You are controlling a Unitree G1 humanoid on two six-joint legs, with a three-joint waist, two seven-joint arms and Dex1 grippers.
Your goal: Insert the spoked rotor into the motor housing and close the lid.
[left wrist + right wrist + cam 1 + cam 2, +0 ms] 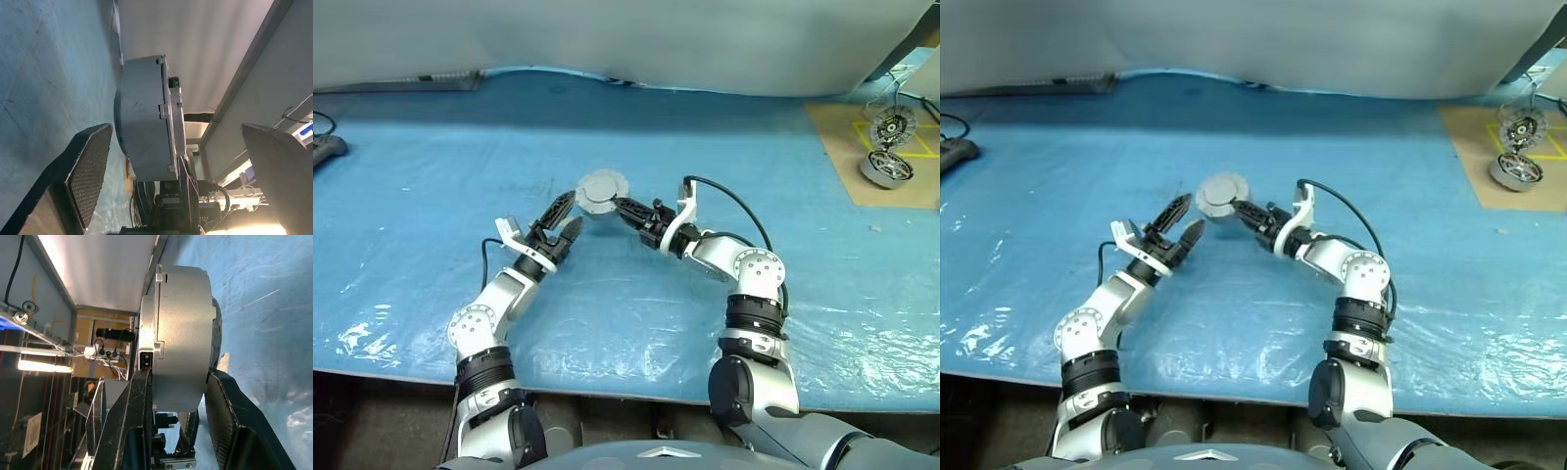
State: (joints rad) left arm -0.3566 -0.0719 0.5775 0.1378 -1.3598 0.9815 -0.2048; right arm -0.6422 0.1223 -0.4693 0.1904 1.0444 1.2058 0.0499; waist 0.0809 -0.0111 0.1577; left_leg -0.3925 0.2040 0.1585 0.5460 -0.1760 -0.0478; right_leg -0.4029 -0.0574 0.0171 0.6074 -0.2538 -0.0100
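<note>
The housing (600, 192) hung above the middle of the table (431, 176), clamped between the fingers of the right gripper (625, 209), its lid (148, 328) shut against it. The left gripper (562, 219) stood just to its left, jaws spread and apart from it. Two round parts, possibly other motor pieces (888, 147), lay on a board (832, 137) at the table's far right.

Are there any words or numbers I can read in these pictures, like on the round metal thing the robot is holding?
No readable text anywhere.
Round metal can, held in the right claw: plain grey, no words or numbers.
Blue table cover: no writing.
Brown mat with yellow lines: only lines, no letters.
White paper on the wall in the right wrist view: too blurred to read.
</note>
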